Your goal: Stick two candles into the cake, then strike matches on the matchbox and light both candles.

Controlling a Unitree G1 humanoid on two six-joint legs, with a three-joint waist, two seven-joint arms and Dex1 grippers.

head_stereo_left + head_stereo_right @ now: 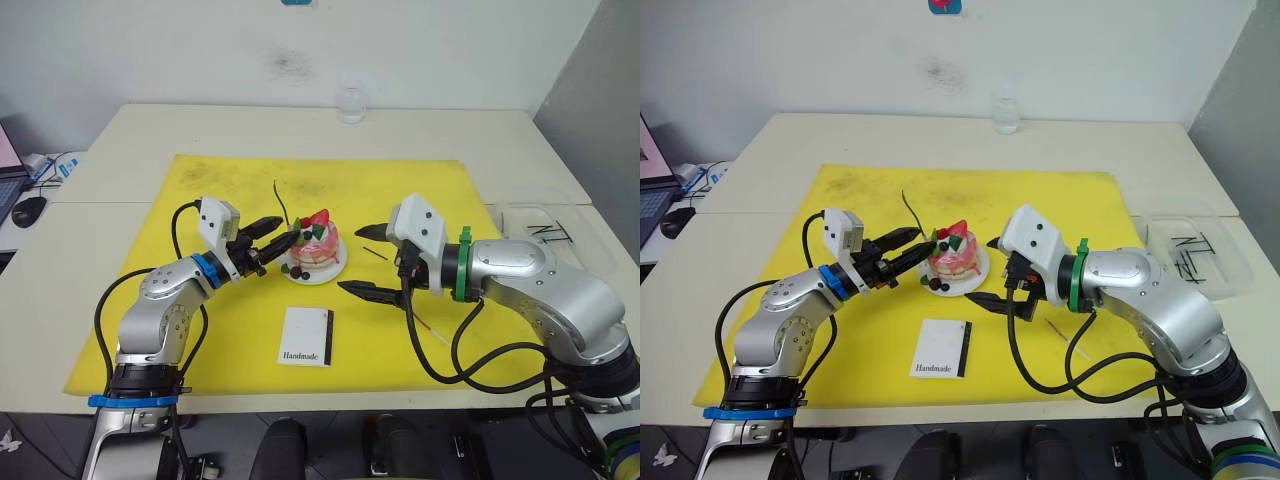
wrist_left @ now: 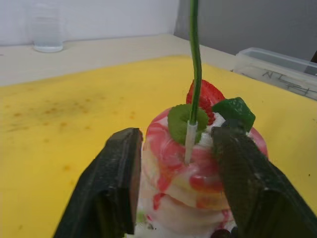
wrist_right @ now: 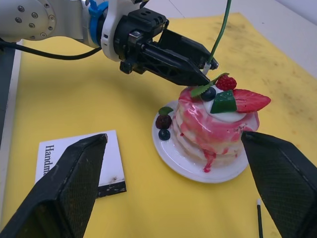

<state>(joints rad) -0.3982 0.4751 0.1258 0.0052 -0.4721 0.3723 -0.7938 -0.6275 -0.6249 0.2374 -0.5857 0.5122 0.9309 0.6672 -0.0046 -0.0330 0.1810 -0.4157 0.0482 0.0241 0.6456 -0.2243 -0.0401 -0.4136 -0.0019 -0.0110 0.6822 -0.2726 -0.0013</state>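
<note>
The thin green wire-like candle is planted upright in the small pink-and-white layered cake at mat centre, framed by the left gripper, jaws parted. The right gripper is held wide, empty, right of the cake. Withdrawal should be made straight back, so the candle is not tilted.

White wall, pale tables, yellow mat
</note>
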